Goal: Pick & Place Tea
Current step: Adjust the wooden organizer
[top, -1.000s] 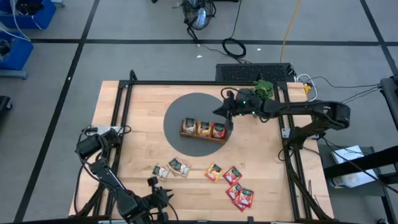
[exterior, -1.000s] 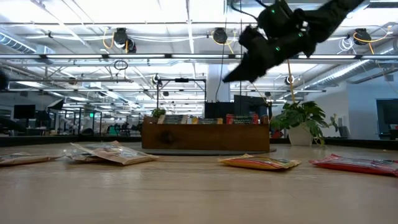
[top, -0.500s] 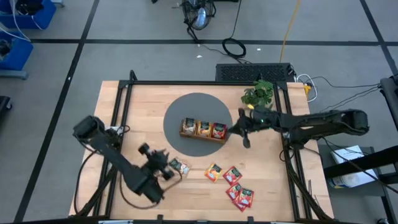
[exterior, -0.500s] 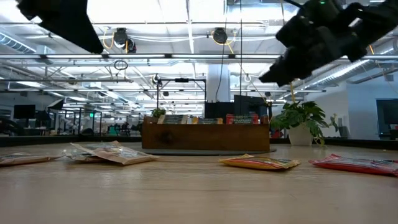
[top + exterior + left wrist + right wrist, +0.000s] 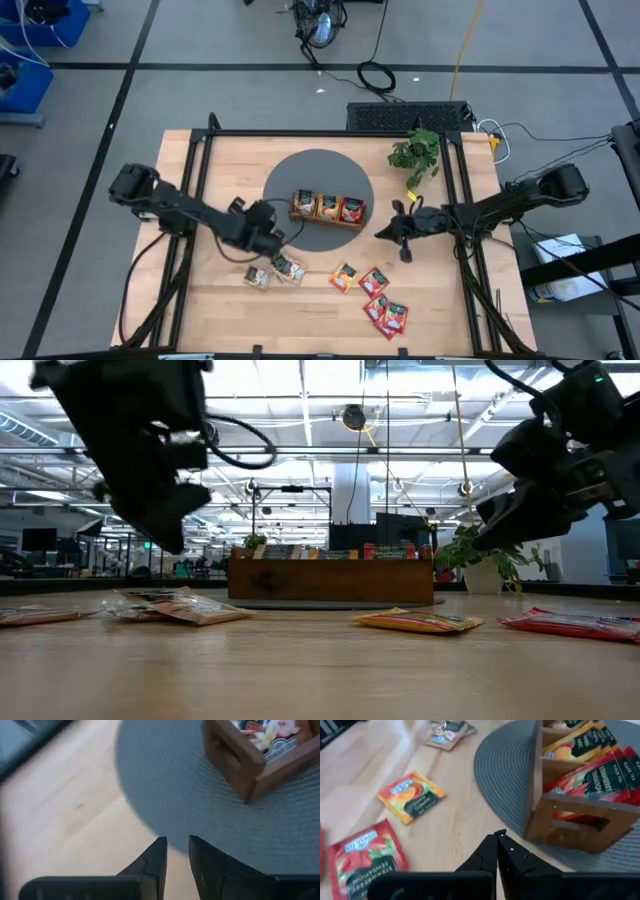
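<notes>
Loose tea sachets lie flat on the table's near part: two beige ones [image 5: 288, 268], an orange one [image 5: 344, 277] and three red ones [image 5: 378, 300]. More stand in the wooden tray [image 5: 327, 208] on a round grey mat [image 5: 300, 170]. My left gripper [image 5: 275, 238] hangs above the mat's near left edge [image 5: 150, 820], pointing toward the tray's left end [image 5: 240, 765]. It is open by a narrow gap, with nothing in it [image 5: 177, 842]. My right gripper [image 5: 381, 232] is shut and empty [image 5: 497, 840], hanging just right of the tray's right end [image 5: 575, 820].
A small potted plant [image 5: 415, 152] stands at the table's far right. A black rail frame [image 5: 200, 170] runs along the table's sides. The right wrist view shows an orange sachet [image 5: 411, 796] and a red one [image 5: 367, 857] on bare wood beside the mat.
My left gripper has swung from the table's near edge toward the far edge, passing over the beige sachets to the mat's near left edge. My right gripper has drawn back from above the tray's right end toward the right and near edges, and has sunk. No sachet has moved.
</notes>
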Controlling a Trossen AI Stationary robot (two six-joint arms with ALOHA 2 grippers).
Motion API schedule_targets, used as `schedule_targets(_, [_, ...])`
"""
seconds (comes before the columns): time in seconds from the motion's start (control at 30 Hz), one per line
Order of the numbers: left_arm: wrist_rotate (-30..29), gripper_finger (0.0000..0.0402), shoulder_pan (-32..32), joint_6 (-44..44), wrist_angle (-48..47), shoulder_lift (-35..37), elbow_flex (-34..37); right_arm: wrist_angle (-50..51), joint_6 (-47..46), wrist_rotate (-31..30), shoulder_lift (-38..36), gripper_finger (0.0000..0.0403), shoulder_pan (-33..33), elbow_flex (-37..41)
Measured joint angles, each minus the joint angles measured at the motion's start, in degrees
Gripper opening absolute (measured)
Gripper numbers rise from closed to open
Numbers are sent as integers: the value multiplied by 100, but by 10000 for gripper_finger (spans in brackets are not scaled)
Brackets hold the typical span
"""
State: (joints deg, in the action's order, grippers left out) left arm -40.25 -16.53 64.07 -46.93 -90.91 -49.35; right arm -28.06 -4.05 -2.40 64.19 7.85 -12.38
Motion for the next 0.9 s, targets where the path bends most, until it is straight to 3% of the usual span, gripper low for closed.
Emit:
schedule_targets(0.23, [440, 88, 742, -1153, 1702, -35, 529, -1111, -72, -215, 823, 0, 64, 34])
schedule_targets(0.53, [940, 88, 1116, -1577, 2394, -35, 661, -2360, -248, -201, 2401, 0, -30, -221])
schedule_targets(0.73, [939, 88, 1211, -1575, 2473, -111, 661, -2363, -127, 66, 3191, 0, -34, -811])
schedule_targets(0.9, [1196, 88, 1303, -1720, 2847, -446, 661, -2123, -125, -570, 3629, 0, -36, -1169])
